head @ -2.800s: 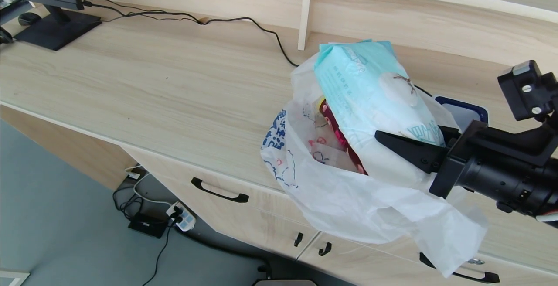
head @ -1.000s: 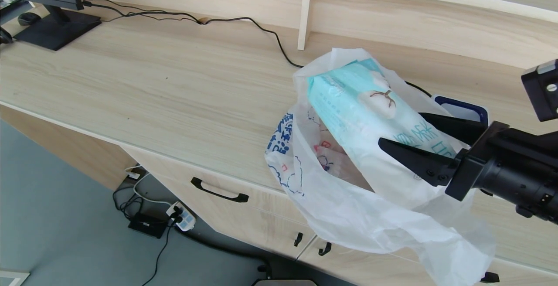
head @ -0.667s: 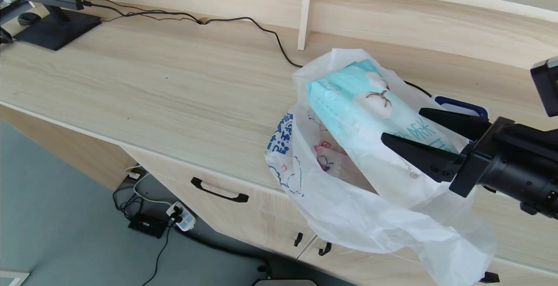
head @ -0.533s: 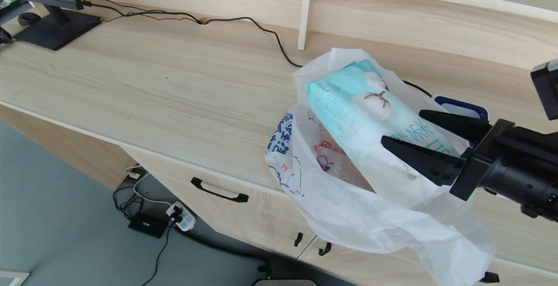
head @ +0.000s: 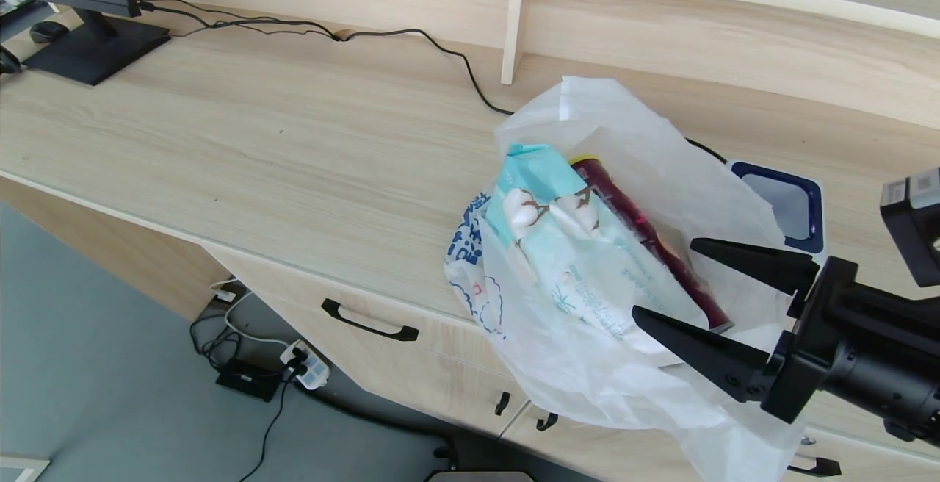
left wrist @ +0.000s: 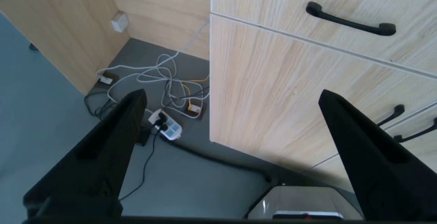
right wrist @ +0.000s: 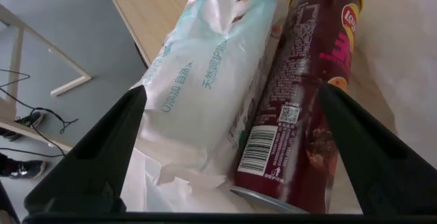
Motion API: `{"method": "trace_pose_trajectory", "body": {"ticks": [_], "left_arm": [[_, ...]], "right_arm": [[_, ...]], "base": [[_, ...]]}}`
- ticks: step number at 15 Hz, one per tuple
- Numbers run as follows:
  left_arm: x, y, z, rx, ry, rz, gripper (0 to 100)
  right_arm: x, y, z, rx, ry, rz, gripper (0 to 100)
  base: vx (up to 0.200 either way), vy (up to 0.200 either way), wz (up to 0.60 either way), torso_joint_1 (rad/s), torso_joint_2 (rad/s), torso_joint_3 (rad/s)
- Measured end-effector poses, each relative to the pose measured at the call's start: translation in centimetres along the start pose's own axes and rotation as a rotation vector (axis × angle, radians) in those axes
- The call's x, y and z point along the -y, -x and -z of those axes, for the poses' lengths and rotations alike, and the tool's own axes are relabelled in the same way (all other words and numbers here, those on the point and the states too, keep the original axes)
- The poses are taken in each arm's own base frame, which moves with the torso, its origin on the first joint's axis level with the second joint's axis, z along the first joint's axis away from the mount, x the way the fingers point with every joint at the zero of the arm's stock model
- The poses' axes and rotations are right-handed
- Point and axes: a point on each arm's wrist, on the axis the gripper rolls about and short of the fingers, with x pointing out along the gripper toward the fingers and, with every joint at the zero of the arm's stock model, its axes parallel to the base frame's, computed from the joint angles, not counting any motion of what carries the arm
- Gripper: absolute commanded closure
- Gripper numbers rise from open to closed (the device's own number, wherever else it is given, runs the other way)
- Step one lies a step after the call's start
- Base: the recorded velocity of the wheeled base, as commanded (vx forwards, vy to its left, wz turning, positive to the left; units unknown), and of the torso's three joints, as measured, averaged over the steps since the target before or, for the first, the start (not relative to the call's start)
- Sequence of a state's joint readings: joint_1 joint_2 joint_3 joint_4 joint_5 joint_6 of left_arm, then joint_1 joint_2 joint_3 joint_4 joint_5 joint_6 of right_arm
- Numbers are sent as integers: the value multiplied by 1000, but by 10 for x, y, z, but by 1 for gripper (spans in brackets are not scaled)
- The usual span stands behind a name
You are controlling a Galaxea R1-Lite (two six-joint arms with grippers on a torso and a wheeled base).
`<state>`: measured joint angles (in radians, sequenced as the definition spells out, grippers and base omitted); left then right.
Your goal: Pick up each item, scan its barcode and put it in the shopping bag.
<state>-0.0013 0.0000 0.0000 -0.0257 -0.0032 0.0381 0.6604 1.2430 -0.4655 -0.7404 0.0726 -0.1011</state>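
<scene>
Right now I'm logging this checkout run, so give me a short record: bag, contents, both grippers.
bag: white shopping bag, lying at the counter front edge, mouth open toward the right arm
contents: tissue pack and chip can, side by side
right gripper: fingers open, empty, at the bag's mouth
left gripper: fingers open, empty, low by the drawers
behind bag: blue-rimmed pad

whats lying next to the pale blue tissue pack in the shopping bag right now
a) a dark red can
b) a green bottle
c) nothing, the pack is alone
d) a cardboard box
a: a dark red can lies lengthwise right beside the tissue pack inside the shopping bag, its barcode side showing in the right wrist view.
</scene>
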Motion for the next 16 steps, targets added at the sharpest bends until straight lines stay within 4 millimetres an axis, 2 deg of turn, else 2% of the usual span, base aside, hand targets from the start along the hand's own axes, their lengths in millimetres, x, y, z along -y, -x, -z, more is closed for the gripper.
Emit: {"method": "trace_pose_trajectory", "body": {"ticks": [4, 7, 9, 11, 14, 16], "left_arm": [[0, 0, 0, 0, -1, 0, 0], [0, 0, 0, 0, 1, 0, 0], [0, 0, 0, 0, 1, 0, 0], [0, 0, 0, 0, 1, 0, 0], [0, 0, 0, -2, -1, 0, 0], [0, 0, 0, 0, -8, 0, 0]], "right_arm": [[0, 1, -3, 12, 0, -2, 0], [-2, 2, -18, 73, 34, -13, 0], [-9, 10, -21, 95, 40, -24, 0], [-16, 29, -6, 65, 37, -6, 0], [-22, 74, 33, 18, 61, -10, 0], [-23, 97, 56, 3, 71, -20, 0]], "base": [[0, 0, 0, 0, 0, 0], [0, 0, 0, 0, 0, 0], [0, 0, 0, 0, 0, 0], [0, 0, 0, 0, 0, 0], [0, 0, 0, 0, 0, 0], [0, 0, 0, 0, 0, 0]]}}
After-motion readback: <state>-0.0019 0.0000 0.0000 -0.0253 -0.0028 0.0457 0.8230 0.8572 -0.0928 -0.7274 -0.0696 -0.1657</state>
